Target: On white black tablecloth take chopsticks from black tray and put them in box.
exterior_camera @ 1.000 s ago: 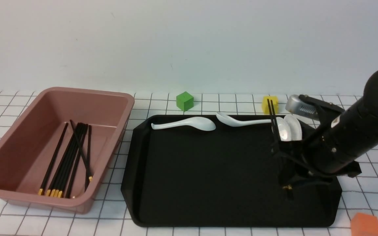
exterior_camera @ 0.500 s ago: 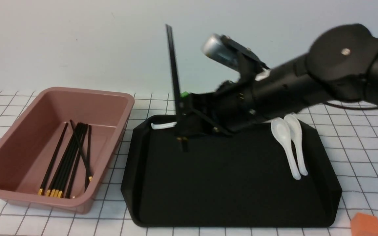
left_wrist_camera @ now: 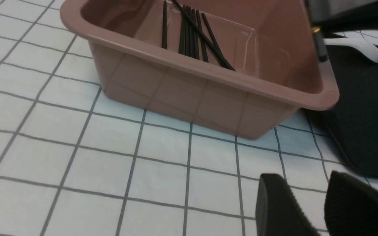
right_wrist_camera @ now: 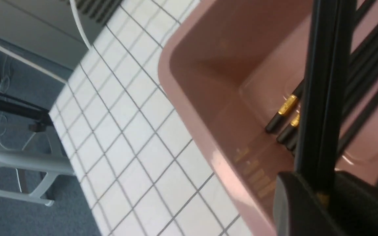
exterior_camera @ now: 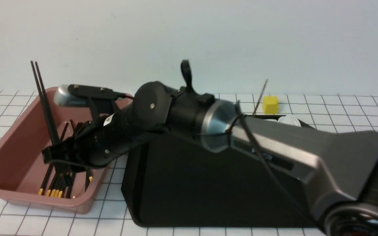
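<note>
My right gripper (exterior_camera: 55, 154) is shut on a pair of black chopsticks (exterior_camera: 43, 98) that stand nearly upright, and it hangs over the inside of the pink box (exterior_camera: 28, 196). In the right wrist view the pads (right_wrist_camera: 294, 203) clamp the pair (right_wrist_camera: 323, 82) near their gold bands. Several more chopsticks (exterior_camera: 52, 191) lie on the box floor. The black tray (exterior_camera: 208, 183) lies to the right of the box on the checked tablecloth (exterior_camera: 340, 108). My left gripper (left_wrist_camera: 310, 203) is open and empty, low over the cloth beside the box (left_wrist_camera: 192, 88).
My right arm (exterior_camera: 274, 147) stretches across the tray and hides part of it. A yellow cube (exterior_camera: 270, 104) stands behind the tray. White spoons (left_wrist_camera: 356, 44) lie on the tray; one shows past the arm (exterior_camera: 289, 119).
My right gripper lifted the chopsticks from the tray's right side, swung left across the tray and now holds them over the box. The orange cube and green cube are now hidden.
</note>
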{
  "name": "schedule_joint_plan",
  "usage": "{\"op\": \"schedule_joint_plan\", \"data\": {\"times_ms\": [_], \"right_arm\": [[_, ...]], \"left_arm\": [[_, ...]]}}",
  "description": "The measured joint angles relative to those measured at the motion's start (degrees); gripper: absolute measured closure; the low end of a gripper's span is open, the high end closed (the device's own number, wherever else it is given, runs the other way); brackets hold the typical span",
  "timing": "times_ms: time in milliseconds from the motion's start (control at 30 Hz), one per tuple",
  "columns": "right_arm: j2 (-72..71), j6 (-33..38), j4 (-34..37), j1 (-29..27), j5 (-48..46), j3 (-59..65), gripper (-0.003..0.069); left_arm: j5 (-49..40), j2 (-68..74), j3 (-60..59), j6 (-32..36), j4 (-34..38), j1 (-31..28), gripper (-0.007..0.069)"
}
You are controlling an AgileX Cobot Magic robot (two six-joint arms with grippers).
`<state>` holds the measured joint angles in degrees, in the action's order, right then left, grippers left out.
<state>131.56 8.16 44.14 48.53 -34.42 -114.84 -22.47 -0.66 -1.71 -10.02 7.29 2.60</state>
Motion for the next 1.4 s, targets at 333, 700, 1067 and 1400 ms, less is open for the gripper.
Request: {"op": "schedule_joint_plan", "data": {"times_ms": [333,700,1067,1400], "right_arm": [[3.66,-1.22,-2.73,-0.06,-0.33,-3.0,0.0512],[-2.73,-8.82,-16.21,-0.64,-5.15,-3.3,0.0489],[-2.36,-15.51,-19.29,-0.52,1.27,-3.3,0.0391],[-11.95,-15.94,-29.59,-1.04,-16.73,-3.3,0.0498]], "left_arm": [[0.0,0.0,0.0,0.0,0.0,0.0,0.0386],[0.0,0.0,0.0,0.0,0.0,0.0,0.0386],[0.0,0.0,0.0,0.0,0.0,0.0,0.0386],[0.0,0.0,0.0,0.0,0.0,0.0,0.0386]]}}
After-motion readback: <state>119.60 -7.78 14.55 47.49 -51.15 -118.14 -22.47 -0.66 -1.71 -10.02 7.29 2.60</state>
